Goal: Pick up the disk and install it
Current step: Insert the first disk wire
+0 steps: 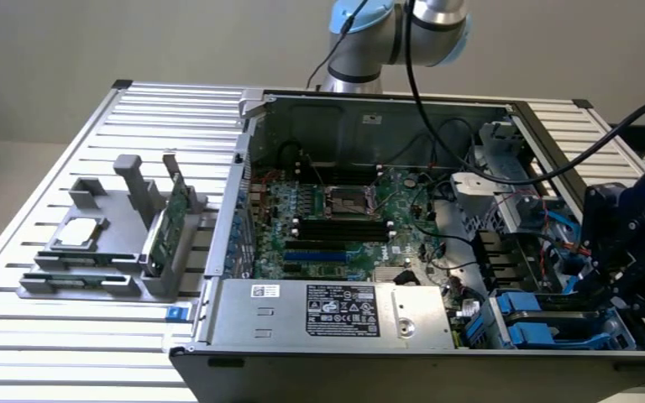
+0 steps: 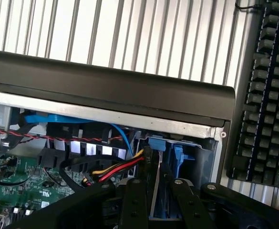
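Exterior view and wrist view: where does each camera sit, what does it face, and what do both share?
Exterior view: raised, off the arm, looking down into the open computer case; arm and gripper show.
Wrist view: on the wrist, facing the drive bay; gripper shows, part open.
Shared: gripper, drive bay.

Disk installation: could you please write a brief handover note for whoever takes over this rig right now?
Gripper: part open, holding nothing, as far as the wrist view shows.
Place: over the drive bay with blue rails, in the corner of the open computer case at the exterior view's right.
Done: disk picked up, put in the bay and released. The parts fixture at the exterior view's left holds a chip and a green card.
Left: gripper not yet clear of the bay.
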